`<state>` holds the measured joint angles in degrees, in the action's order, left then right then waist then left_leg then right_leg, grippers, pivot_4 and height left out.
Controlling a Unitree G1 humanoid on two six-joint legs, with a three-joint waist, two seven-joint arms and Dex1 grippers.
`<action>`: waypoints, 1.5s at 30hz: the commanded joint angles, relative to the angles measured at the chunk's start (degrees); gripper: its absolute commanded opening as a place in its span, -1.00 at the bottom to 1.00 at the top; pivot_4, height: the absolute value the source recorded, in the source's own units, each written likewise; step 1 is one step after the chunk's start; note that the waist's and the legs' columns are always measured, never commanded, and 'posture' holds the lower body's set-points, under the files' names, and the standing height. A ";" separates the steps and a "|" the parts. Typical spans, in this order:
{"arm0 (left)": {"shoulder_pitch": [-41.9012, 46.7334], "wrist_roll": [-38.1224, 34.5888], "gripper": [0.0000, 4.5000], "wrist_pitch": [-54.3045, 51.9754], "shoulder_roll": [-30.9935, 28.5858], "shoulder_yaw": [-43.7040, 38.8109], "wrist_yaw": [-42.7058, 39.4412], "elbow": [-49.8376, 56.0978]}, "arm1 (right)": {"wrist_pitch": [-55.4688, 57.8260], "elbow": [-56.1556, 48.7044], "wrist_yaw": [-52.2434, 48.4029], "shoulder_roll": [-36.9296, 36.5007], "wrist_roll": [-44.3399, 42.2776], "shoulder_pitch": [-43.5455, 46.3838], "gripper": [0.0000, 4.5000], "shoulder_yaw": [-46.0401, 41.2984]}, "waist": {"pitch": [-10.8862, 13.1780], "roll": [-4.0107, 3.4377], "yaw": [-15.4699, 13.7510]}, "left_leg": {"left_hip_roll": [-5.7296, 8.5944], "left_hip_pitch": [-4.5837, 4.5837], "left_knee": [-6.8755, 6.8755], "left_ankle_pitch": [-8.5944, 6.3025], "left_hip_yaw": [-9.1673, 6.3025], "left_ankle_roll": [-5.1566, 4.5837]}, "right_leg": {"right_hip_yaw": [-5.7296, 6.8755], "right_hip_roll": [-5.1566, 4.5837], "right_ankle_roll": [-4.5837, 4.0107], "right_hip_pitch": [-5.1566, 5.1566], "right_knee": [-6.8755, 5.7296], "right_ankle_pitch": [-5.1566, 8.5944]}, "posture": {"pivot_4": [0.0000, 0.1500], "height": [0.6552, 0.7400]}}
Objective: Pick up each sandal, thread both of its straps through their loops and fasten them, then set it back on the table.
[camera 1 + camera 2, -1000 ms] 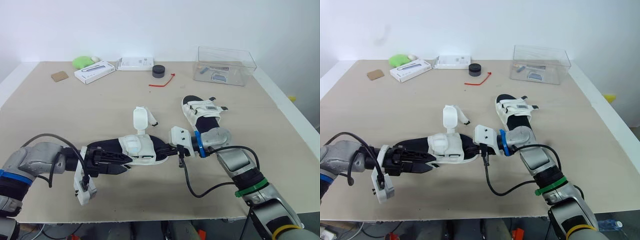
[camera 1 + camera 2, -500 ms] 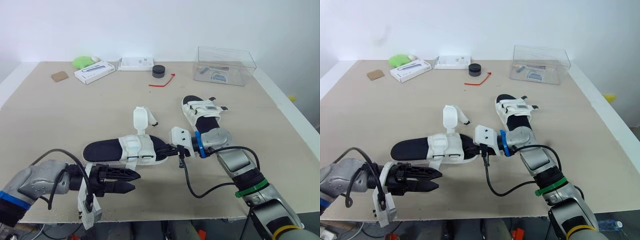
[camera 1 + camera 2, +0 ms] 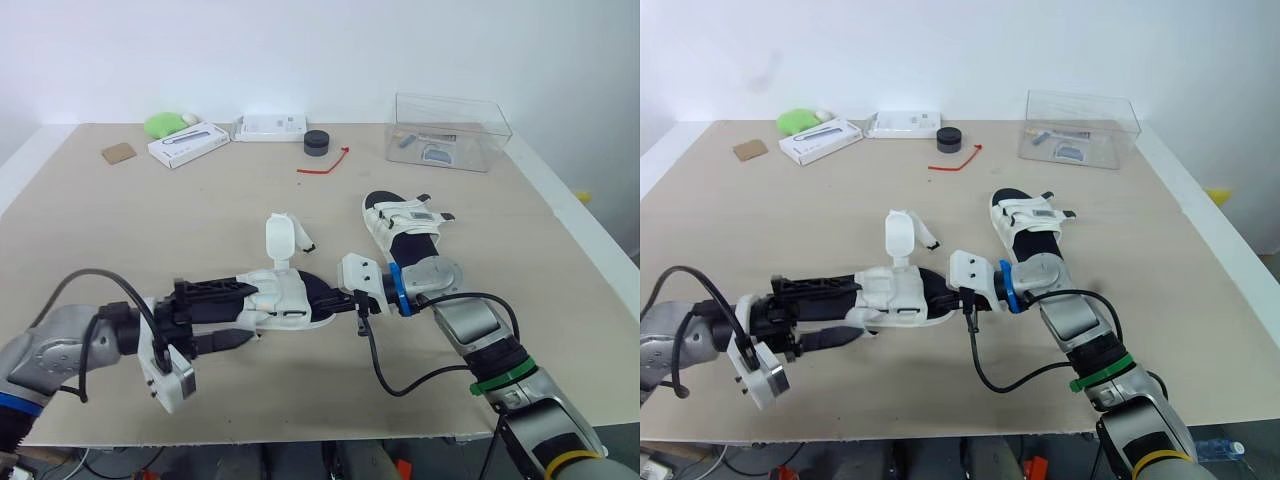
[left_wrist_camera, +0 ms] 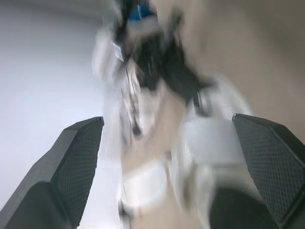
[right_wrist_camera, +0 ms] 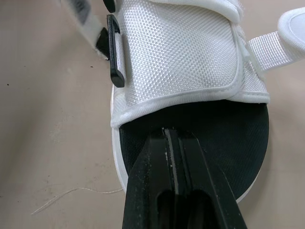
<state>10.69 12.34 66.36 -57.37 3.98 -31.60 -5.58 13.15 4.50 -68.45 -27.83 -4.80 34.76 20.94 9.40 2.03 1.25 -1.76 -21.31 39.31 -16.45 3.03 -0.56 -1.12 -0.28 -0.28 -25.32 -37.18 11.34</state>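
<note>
Two sandals lie on the desk (image 3: 120, 230). The far sandal (image 3: 405, 225) sits toward the right edge, its straps seemingly fastened. The near sandal (image 3: 285, 300) lies by the front edge, with one strap (image 3: 280, 240) standing loose. My right tool (image 5: 170, 138), closed, presses on its black footbed. My left tool (image 3: 250, 310), open, straddles the other end. I judge this the strap-fastening step: next, the left must work the loose strap.

You have on the desk (image 3: 120, 230) the near sandal (image 3: 290, 300) at front centre, the other sandal (image 3: 405, 222) just behind it to its right, and a box (image 3: 450, 130) far behind, near the right edge.
</note>
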 commanded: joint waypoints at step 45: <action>13.14 7.63 -0.78 7.84 5.02 16.12 0.30 0.47 | 0.27 -1.82 0.08 -0.44 0.35 -0.74 -1.00 0.48 | -0.03 0.01 0.00 | 0.03 0.00 0.00 0.00 0.05 0.00 | -0.07 -0.05 0.00 0.02 -0.01 -0.05 | 1.00 1.00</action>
<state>23.60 21.86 74.44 -51.75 20.49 -31.67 -6.54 13.39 4.04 -68.25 -27.94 -4.65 34.52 20.91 9.37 2.04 1.24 -1.74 -21.31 39.31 -16.45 3.08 -0.56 -1.19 -0.33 -0.28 -25.30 -37.19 11.30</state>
